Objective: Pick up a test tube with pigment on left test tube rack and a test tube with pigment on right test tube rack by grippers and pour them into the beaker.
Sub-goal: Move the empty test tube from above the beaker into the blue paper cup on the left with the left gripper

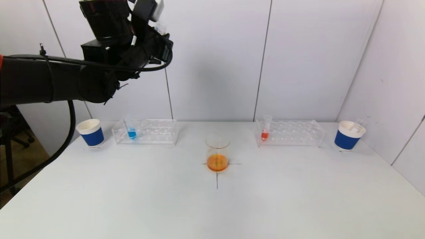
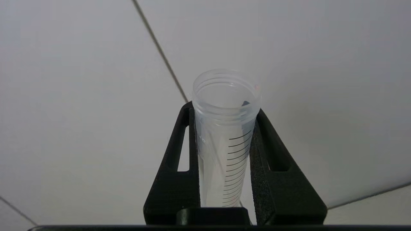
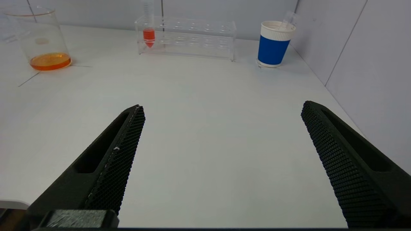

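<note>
An empty graduated test tube point(image 2: 224, 134) is clamped in the raised left gripper point(image 2: 224, 109) at ten o'clock from the beaker point(image 1: 217, 153), while the right gripper point(image 3: 221, 112) is held spread and empty above the table point(image 3: 205, 128).

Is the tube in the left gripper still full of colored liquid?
No: the tube clamped in the left gripper looks clear and empty inside.
</note>
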Controlling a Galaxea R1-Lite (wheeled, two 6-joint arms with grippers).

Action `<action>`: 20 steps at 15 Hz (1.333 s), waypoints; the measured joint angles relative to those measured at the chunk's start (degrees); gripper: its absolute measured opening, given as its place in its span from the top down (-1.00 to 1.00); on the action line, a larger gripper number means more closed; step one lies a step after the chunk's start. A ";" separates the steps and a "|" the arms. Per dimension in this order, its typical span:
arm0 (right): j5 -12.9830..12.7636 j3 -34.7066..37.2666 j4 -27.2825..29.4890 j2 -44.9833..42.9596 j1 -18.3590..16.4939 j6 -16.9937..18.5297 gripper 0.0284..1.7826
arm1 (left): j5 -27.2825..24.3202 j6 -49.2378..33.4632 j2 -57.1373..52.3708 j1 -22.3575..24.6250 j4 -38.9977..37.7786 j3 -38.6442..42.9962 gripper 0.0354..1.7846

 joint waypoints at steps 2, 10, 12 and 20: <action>0.00 0.00 0.00 0.00 0.00 0.01 -0.99 | 0.96 -3.12 -0.57 2.95 0.48 -1.05 0.52; 0.00 0.00 0.00 0.00 0.00 0.04 -0.99 | 0.06 -12.52 -2.19 15.81 6.89 1.60 0.52; 0.00 0.00 0.00 0.00 0.00 0.04 -0.99 | -0.06 -14.99 -2.41 18.80 8.79 2.27 0.52; 0.00 0.00 0.02 0.00 0.00 0.04 -0.99 | -6.36 -17.97 -2.54 29.75 8.05 10.34 0.52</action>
